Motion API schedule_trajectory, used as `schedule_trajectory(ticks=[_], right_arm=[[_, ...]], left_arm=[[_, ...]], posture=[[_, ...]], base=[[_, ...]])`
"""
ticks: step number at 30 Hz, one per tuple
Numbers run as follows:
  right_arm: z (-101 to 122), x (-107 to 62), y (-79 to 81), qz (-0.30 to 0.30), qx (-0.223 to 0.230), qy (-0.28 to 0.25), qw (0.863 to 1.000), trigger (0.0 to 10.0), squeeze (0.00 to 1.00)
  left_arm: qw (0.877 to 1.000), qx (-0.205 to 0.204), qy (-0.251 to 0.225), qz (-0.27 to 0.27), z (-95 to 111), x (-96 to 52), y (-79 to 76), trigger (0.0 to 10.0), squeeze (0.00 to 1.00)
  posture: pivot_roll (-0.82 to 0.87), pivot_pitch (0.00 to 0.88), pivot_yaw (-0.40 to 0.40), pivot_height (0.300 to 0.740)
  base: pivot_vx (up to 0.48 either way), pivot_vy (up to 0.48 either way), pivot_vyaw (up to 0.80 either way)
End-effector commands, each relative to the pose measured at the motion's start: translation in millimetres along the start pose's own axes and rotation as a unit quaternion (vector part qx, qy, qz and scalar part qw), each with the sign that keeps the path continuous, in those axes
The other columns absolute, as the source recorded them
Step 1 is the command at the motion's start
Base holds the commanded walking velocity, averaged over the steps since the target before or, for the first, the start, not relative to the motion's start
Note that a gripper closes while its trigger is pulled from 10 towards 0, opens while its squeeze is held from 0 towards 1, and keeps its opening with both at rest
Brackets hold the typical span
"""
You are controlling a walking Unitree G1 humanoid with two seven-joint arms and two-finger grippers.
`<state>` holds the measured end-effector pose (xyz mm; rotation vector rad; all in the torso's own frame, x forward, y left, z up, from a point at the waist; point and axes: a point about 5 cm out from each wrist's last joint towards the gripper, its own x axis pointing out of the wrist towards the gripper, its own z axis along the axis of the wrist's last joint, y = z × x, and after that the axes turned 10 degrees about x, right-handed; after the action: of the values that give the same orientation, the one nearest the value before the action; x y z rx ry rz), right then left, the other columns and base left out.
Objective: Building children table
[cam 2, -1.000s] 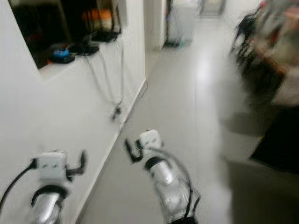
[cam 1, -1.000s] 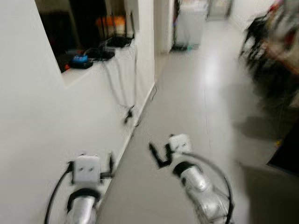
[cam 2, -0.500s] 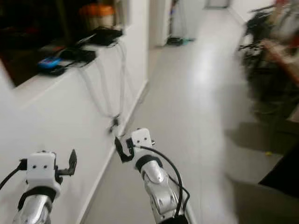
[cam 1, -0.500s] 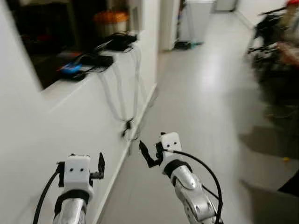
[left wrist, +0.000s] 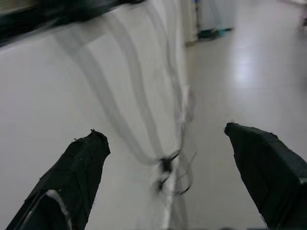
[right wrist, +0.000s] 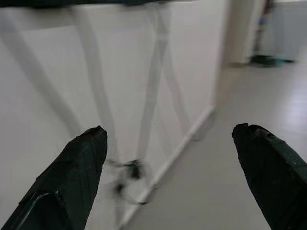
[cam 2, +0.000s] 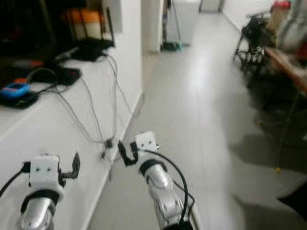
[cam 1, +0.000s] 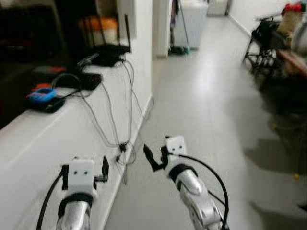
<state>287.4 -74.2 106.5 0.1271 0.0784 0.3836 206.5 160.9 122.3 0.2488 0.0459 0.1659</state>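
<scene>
My left hand (left wrist: 163,158) and right hand (right wrist: 168,158) both spread wide, holding nothing — cables (cam 1: 112,112) dangle down the white wall (cam 1: 43,158) ahead, above the floor (cam 1: 216,96).

No legible text (blurred throughout)

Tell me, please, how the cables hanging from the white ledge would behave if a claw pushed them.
The cables probably are floppy and light: they droop in loose curves down the white ledge. A push likely swings them, not moves them away. Pulling might drag the black router, since they run up toward it.
</scene>
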Motion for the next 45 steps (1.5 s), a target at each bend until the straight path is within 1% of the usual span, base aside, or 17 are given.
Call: schedule_trajectory(ticks=[1,7,12,16,18,20,21,26,32,34,37,45], right_arm=[[-2.4,-1.8,-5.6,-0.011,0.004,0.006,1.0,10.0,0.0],[-2.3,-1.5,-5.6,-0.012,0.005,0.007,1.0,10.0,0.0],[-2.3,-1.7,-5.2,-0.011,0.004,0.008,1.0,10.0,0.0],[-2.7,-1.8,-4.9,-0.011,0.003,0.009,1.0,10.0,0.0],[-2.0,-1.4,-5.0,-0.01,0.002,0.008,1.0,10.0,0.0],[-1.9,-1.3,-5.0,-0.009,0.001,0.008,1.0,10.0,0.0],[-1.9,-1.3,-5.0,-0.01,0.001,0.008,1.0,10.0,0.0],[-2.0,-1.3,-4.6,-0.009,0.002,0.008,1.0,10.0,0.0],[-2.1,-1.4,-4.4,-0.009,0.002,0.008,1.0,10.0,0.0],[-2.0,-1.5,-4.5,-0.009,0.002,0.008,1.0,10.0,0.0],[-2.0,-1.6,-4.5,-0.009,0.002,0.008,1.0,10.0,0.0],[-1.5,-1.3,-4.7,-0.008,0.001,0.009,1.0,10.0,0.0]], left_arm=[[1.0,-0.003,0.001,-0.01,0.0,-0.5,-6.0,10.0,0.0],[1.0,-0.002,0.013,-0.001,-3.3,-0.1,-4.1,10.0,0.0],[1.0,-0.003,0.026,-0.004,-7.7,-0.1,-4.8,10.0,0.0],[1.0,-0.005,0.022,-0.007,-7.5,-0.6,-6.6,10.0,0.0],[1.0,0.01,0.009,-0.027,-3.9,-0.8,-10.6,10.0,0.0],[1.0,0.012,0.009,-0.027,-3.7,-0.9,-10.9,10.0,0.0],[1.0,0.009,0.011,-0.027,-4.0,-1.1,-11.0,10.0,0.0],[1.0,0.017,0.013,-0.018,-4.6,-1.0,-8.9,10.0,0.0],[1.0,0.011,0.017,-0.019,-5.8,-0.9,-8.9,10.0,0.0],[1.0,-0.003,0.025,-0.012,-7.6,-0.5,-7.7,10.0,0.0],[1.0,-0.007,0.029,-0.007,-8.7,-0.3,-6.5,10.0,0.0],[1.0,-0.006,0.028,-0.002,-8.4,0.2,-4.9,10.0,0.0]], posture=[[-0.02,0.0,0.01,0.74],[-0.01,0.0,0.011,0.74],[-0.01,0.0,0.009,0.74],[-0.01,0.0,0.009,0.74],[-0.01,0.0,0.005,0.74],[-0.01,0.0,0.005,0.74],[-0.01,0.0,0.005,0.74],[-0.01,0.0,0.005,0.74],[-0.01,0.0,0.005,0.74],[-0.01,0.0,0.005,0.74],[-0.01,0.0,0.005,0.74],[-0.01,0.0,0.003,0.74]], base=[[0.48,0.0,-0.8],[0.409,0.0,-0.79],[0.0,0.0,-0.79],[0.0,0.0,-0.78],[0.0,-0.12,0.0],[0.0,-0.285,0.0],[0.0,-0.371,0.0],[0.102,-0.419,0.0],[0.0,-0.426,0.0],[0.144,0.0,0.0],[0.0,0.0,0.0],[0.0,0.0,0.0]])
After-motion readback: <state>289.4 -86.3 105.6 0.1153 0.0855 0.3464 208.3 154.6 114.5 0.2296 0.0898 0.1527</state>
